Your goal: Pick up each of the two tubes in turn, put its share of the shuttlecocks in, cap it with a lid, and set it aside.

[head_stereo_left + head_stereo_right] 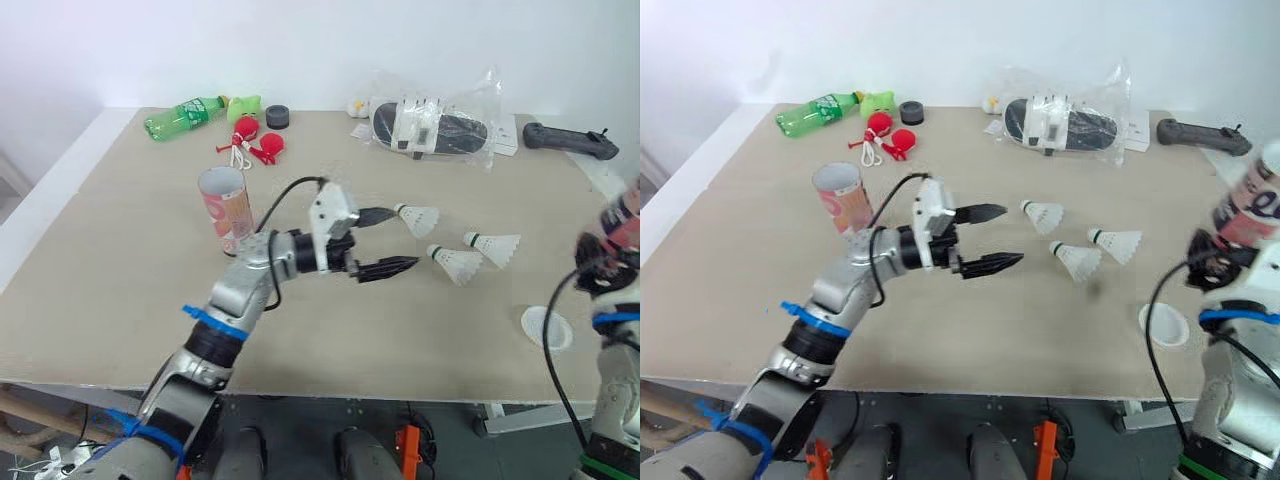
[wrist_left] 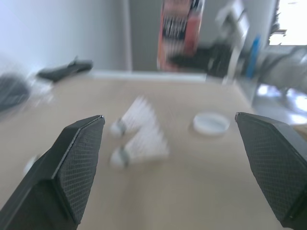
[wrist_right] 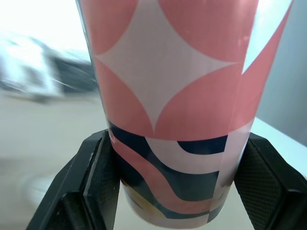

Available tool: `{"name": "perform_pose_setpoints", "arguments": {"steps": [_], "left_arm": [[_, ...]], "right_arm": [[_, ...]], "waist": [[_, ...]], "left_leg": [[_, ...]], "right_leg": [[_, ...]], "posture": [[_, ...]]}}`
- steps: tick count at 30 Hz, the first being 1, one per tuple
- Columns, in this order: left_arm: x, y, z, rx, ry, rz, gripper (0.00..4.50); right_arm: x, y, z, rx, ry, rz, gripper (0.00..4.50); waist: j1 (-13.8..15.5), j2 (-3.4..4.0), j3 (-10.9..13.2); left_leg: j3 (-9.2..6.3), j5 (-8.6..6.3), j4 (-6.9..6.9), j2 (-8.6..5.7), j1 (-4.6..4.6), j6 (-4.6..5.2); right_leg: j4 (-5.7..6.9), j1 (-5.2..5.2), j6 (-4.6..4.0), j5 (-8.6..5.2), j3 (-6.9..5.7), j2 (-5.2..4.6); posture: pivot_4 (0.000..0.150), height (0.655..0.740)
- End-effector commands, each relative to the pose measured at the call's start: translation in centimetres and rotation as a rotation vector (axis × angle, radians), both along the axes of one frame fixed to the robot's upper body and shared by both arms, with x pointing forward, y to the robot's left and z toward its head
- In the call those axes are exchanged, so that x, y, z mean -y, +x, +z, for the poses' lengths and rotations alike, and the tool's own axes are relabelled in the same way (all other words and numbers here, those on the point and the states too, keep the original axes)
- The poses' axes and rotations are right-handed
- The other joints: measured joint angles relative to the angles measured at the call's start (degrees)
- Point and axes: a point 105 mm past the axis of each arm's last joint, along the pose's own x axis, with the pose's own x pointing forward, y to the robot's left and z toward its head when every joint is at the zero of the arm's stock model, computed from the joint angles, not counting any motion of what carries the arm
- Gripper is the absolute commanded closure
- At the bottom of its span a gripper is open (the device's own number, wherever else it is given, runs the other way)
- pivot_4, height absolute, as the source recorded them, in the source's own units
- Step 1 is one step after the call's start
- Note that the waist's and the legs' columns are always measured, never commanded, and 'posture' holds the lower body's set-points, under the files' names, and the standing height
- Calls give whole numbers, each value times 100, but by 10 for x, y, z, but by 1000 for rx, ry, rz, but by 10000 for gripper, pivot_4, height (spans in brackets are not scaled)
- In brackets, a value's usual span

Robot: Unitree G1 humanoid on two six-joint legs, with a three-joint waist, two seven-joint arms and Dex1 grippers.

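A pink patterned tube (image 1: 225,208) stands open-topped on the table, left of centre. Three white shuttlecocks (image 1: 415,217) (image 1: 455,263) (image 1: 493,247) lie right of centre. My left gripper (image 1: 400,240) is open, reaching toward them, its far finger almost at the nearest shuttlecock's cork. Between its fingers (image 2: 72,167) the left wrist view shows two shuttlecocks (image 2: 139,143) ahead and a white lid (image 2: 211,123). The lid (image 1: 547,327) lies near the table's front right. At the right edge my right gripper (image 1: 1225,250) is shut on the second tube (image 3: 172,110), held upright above the table.
Along the table's far side lie a green bottle (image 1: 185,115), a green toy (image 1: 243,105), red items with a white cord (image 1: 255,142), a black round piece (image 1: 277,116), a plastic bag holding a black object (image 1: 435,125), and a black handheld device (image 1: 570,140).
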Motion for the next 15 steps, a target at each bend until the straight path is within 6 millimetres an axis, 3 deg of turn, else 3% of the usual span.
{"name": "perform_pose_setpoints", "arguments": {"steps": [1, 5, 15], "left_arm": [[3, -3, 8, 44, -14, -18, 0], [0, -7, 0, 41, -2, -13, 0], [-2, -10, -6, 33, 12, 4, 0]], "right_arm": [[26, -10, 5, 58, 15, -86, 14957], [46, 0, -17, 27, 79, -132, 14957], [45, 19, -44, -19, 83, -109, 14957]], "waist": [[-37, 20, -8], [-97, 36, -8], [-152, 37, -8]], "left_leg": [[6, -2, -3, 0, 7, 3], [14, 10, -14, 0, 21, 21], [16, 24, -18, -9, 31, 40]], "right_leg": [[1, 0, 0, 0, 9, 2], [2, 3, -1, 8, 17, 4], [1, 16, 7, 20, 25, 0]], "posture": [[1500, 7400], [1500, 7400], [1500, 7400]]}}
